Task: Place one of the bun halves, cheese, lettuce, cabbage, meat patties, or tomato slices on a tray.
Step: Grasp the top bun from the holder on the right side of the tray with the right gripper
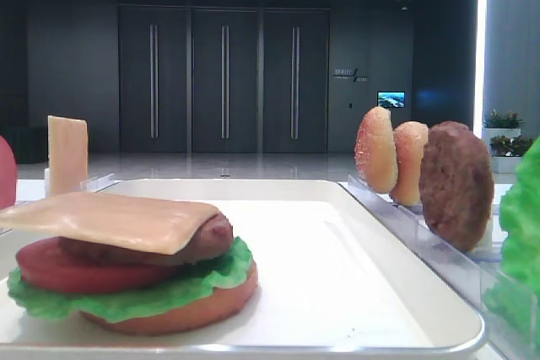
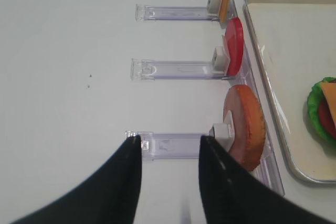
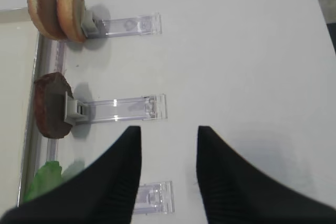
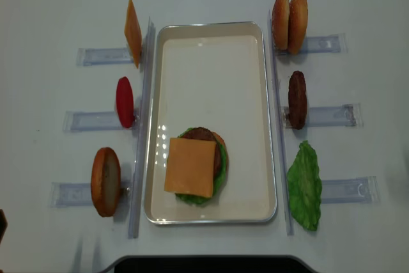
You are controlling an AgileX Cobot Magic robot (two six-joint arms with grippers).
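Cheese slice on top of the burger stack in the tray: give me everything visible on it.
The cheese slice is a thin, flat, pale yellow-tan square that looks like smooth plastic. It lies topmost on the stack, resting on the meat patty, with one edge drooping slightly over the patty and its corners overhanging the lettuce. No gripper touches it. The stack sits at the near end of the white tray.

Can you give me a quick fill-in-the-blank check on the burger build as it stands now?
1. The top layer of the stack on the tray is a slice of ____.
2. The single meat patty in its holder stands on the tray's ____ side in the overhead view.
3. The number of speckled buns standing in the far right holder is ____.

Missing words: cheese; right; two
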